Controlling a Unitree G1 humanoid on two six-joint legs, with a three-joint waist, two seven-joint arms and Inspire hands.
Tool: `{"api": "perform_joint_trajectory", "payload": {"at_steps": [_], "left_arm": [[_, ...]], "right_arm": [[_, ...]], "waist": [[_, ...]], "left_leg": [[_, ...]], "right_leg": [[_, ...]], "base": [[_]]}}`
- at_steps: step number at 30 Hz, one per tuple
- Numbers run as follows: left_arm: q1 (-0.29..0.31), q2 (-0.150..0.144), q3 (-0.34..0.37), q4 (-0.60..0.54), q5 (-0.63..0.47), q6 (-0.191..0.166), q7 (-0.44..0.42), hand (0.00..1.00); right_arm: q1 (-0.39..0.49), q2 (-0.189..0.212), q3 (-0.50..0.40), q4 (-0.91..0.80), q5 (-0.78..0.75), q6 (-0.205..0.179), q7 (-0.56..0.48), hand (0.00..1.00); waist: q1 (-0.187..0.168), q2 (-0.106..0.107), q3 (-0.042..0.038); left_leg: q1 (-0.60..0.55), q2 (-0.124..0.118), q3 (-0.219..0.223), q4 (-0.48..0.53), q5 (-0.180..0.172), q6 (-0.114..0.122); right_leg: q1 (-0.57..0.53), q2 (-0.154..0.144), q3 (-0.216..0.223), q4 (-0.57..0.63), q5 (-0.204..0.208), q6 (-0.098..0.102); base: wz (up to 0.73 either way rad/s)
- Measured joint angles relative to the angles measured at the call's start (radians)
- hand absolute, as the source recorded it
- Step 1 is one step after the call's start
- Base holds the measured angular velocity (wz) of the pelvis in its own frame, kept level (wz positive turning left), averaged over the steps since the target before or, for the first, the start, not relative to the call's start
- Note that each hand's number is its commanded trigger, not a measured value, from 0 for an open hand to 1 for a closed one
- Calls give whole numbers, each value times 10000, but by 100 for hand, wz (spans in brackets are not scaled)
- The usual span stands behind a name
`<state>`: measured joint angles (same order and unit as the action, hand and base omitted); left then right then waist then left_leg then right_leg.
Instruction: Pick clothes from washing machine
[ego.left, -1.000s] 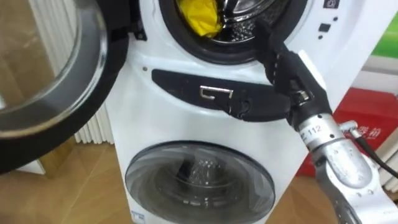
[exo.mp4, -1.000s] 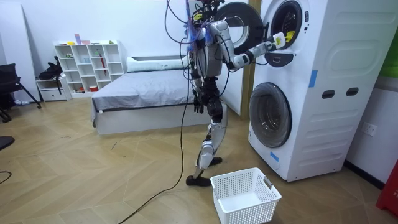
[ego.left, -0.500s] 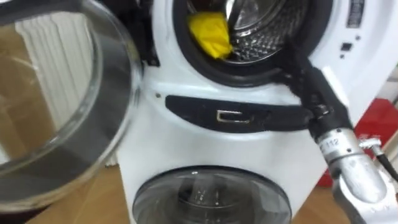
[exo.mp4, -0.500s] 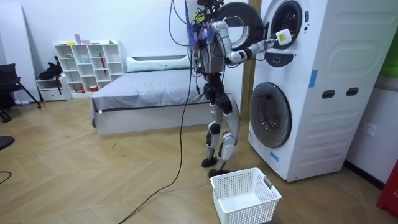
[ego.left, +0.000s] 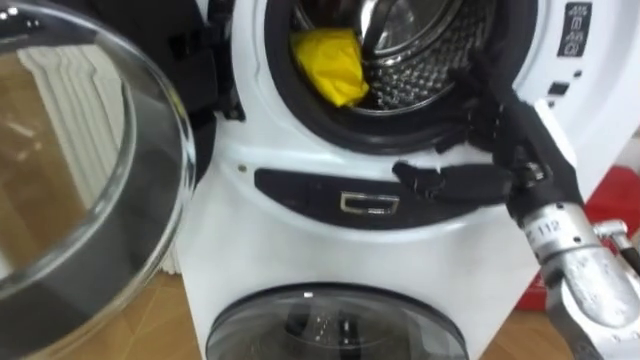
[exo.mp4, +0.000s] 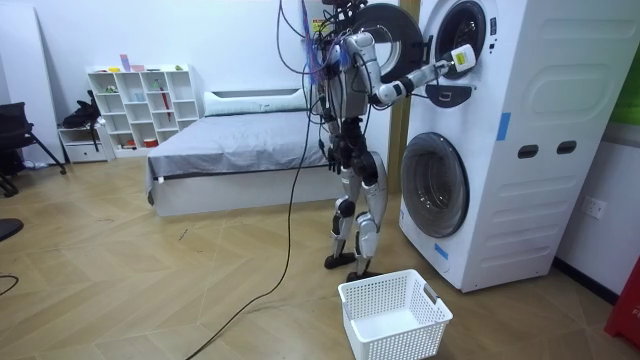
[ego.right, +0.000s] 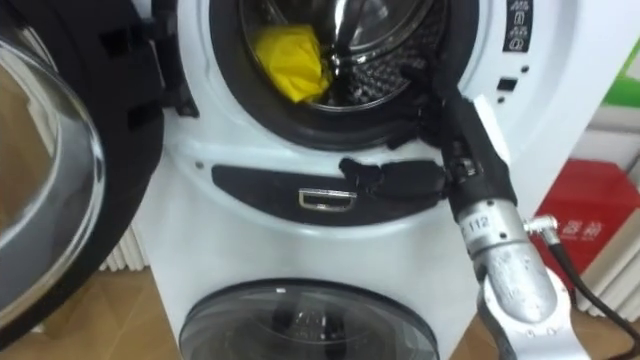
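Yellow cloth (ego.left: 330, 62) lies bunched inside the drum (ego.left: 425, 65) of the upper washing machine (ego.left: 240, 240) in the left eye view, up against the drum's left side. The round door (ego.left: 90, 190) is swung wide open to the left, with its glass toward the camera. The right robot hand (ego.left: 512, 140) comes up from the lower right and sits at the lower right of the drum's dark rim. Its fingers are spread and partly bent, pointing up and to the left over the rim into the opening, and its thumb is spread out to the left across the dark panel (ego.left: 320, 195) below the opening. It grasps nothing. Below the panel is the closed glass door (ego.left: 335, 325) of the lower machine.

In the right eye view the hand is well to the right of the cloth and apart from it, with bare drum wall between them. A red object (ego.right: 590, 235) shows to the right of the machines, behind the forearm.

In the room view the robot stands upright on the wooden floor (exo.mp4: 150, 290), close in front of the stacked machines at the room view's right. Its right arm is raised to the upper opening. The left robot hand (exo.mp4: 331, 152) hangs by its hip; I cannot tell how its fingers are set. A white laundry basket (exo.mp4: 395, 315) stands on the floor just beside the robot's feet, in front of the lower machine. A bed (exo.mp4: 230, 150) and a white shelf unit (exo.mp4: 140, 105) stand behind.
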<state>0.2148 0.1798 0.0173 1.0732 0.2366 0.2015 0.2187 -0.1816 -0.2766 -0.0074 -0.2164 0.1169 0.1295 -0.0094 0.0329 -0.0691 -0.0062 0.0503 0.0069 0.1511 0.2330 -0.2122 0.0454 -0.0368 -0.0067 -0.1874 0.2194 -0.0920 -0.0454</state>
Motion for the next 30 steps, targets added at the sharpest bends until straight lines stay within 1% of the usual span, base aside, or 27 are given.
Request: {"api": "perform_joint_trajectory", "payload": {"at_steps": [3, 9, 11, 13, 15, 17, 18, 19, 20, 21, 22, 23, 25, 27, 29, 30], "left_arm": [[-48, -51, 5, -17, 3, -1, -170, 0], [-224, -51, 48, -13, 25, -43, -345, 0], [-297, -52, 48, 2, 20, -54, -346, 0], [-373, -52, 45, 49, 22, -70, -344, 0], [-396, -51, 96, 47, 23, -76, -344, 0], [-404, -48, 181, 83, 18, -125, -336, 0], [-410, -44, 179, 130, 14, -153, -336, 0], [-446, -31, 176, 213, 8, -228, -336, 0], [-462, -22, 175, 259, 7, -281, -335, 0], [-495, 7, 168, 294, 8, -346, -334, 0], [-506, 50, 169, 293, 7, -419, -330, 0], [-500, 63, 169, 293, 10, -433, -330, 0], [-464, 67, 169, 357, 14, -481, -332, 0], [-467, 53, 171, 458, 5, -475, -337, 0], [-423, 47, 196, 473, 6, -468, -338, 0], [-421, 48, 204, 479, 6, -461, -339, 0]], "right_arm": [[-132, -21, 0, -11, -5, 139, 197, 0], [-147, -61, -49, -97, -33, 177, 560, 0], [-146, -68, -48, -310, -80, 348, 585, 0], [-146, -118, -37, -740, -322, 633, 739, 0], [-149, -116, 101, -1401, -566, 772, 909, 0], [-472, -70, 374, -2099, -608, 769, 1134, 0], [-961, -48, 642, -2368, -482, 733, 1247, 0], [-1358, -33, 848, -2511, -311, 558, 1385, 0], [-1504, -33, 940, -2579, -223, 495, 1457, 0], [-1633, -33, 1063, -2785, 47, 412, 1578, 0], [-1649, -26, 1159, -3005, 358, 343, 1721, 0], [-1658, -28, 1193, -3097, 488, 343, 1817, 0], [-1765, -28, 1245, -3234, 1094, 339, 2124, 0], [-1819, -24, 1251, -3285, 1455, 343, 2291, 0], [-1819, -24, 1274, -3389, 1539, 345, 2470, 0], [-1819, -23, 1288, -3446, 1539, 345, 2590, 0]], "waist": [[-18, -15, -9], [-27, -38, -6], [-44, -58, 4], [-46, -91, -5], [-10, -122, -26], [34, -132, -34], [51, -133, -34], [89, -137, -33], [135, -149, -40], [301, -174, -58], [487, -265, -60], [570, -311, -65], [663, -448, -28], [823, -463, -22], [881, -434, -2], [923, -401, 21]], "left_leg": [[-77, 41, -46, 37, 36, -58], [-104, 84, -155, 10, 98, -166], [-147, 95, -171, 5, 111, -189], [-261, 109, -159, -41, 139, -228], [-293, 110, -141, -157, 194, -248], [-265, 124, -142, -265, 239, -241], [-200, 138, -145, -332, 248, -256], [-122, 167, -157, -349, 249, -264], [-73, 176, -185, -368, 242, -274], [36, 187, -209, -462, 225, -297], [133, 193, -286, -537, 204, -327], [156, 195, -320, -549, 183, -336], [180, 194, -541, -548, 127, -331], [182, 209, -546, -558, 93, -320], [200, 190, -573, -633, 80, -300], [219, 182, -575, -671, 67, -279]], "right_leg": [[-46, 29, -42, 4, 17, -84], [-47, 67, -143, 3, -18, -184], [-82, 69, -188, 7, -30, -204], [-216, 85, -189, 8, -26, -237], [-313, 98, -171, 15, -30, -270], [-321, 117, -193, 8, -42, -338], [-263, 133, -223, -18, -38, -401], [-109, 157, -313, -139, -33, -422], [-18, 175, -354, -191, -33, -422], [68, 206, -356, -217, -62, -442], [233, 252, -397, -348, -69, -439], [274, 266, -419, -385, -80, -434], [423, 270, -617, -514, -107, -405], [413, 279, -603, -528, -130, -368], [410, 269, -603, -531, -164, -320], [411, 265, -594, -530, -183, -291]], "base": [[5], [4], [4], [0], [-2], [2], [12], [17], [17], [16], [13], [21], [24], [5], [2], [0]]}}
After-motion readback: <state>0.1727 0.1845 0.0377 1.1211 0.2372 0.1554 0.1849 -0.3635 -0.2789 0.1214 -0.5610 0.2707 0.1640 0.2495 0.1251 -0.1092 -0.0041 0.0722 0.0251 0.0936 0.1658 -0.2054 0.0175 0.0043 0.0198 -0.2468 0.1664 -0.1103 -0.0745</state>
